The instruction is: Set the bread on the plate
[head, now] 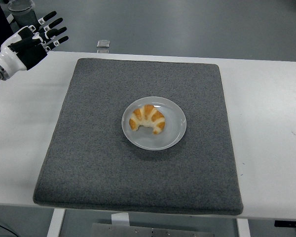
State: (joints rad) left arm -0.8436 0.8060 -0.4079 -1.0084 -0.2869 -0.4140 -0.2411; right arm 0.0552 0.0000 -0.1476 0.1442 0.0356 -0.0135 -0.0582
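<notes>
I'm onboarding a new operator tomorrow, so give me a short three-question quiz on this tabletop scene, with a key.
1. True or false: the croissant lies on the plate.
2. Multiple choice: what does the plate rest on? A) the bare white table B) the grey mat C) a tray
3. Short answer: where is the left hand, and is it holding anything?

Key
1. True.
2. B, the grey mat, which covers the middle of the white table.
3. At the picture's upper left, off the mat's far left corner, fingers spread and holding nothing.
</notes>
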